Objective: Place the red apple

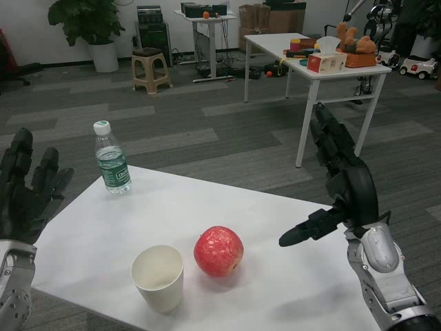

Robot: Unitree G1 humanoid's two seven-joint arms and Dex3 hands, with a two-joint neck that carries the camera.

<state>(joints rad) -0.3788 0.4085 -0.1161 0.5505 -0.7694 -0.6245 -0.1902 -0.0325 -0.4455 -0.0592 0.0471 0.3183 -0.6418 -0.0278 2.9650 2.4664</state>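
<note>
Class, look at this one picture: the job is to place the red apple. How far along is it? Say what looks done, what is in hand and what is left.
Looks done: the red apple rests on the white table, right beside the paper cup; whether this is its final spot cannot be told. In hand: nothing. The right hand is open, raised beside the apple, not touching it. The left hand is open at the table's left edge. Left: possibly nothing beyond drawing the right hand away.

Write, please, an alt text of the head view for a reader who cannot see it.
A red apple sits on a white table beside a white paper cup, with a water bottle upright near the far left edge. The robot's left hand and right hand are raised open at either side, holding nothing.
</note>
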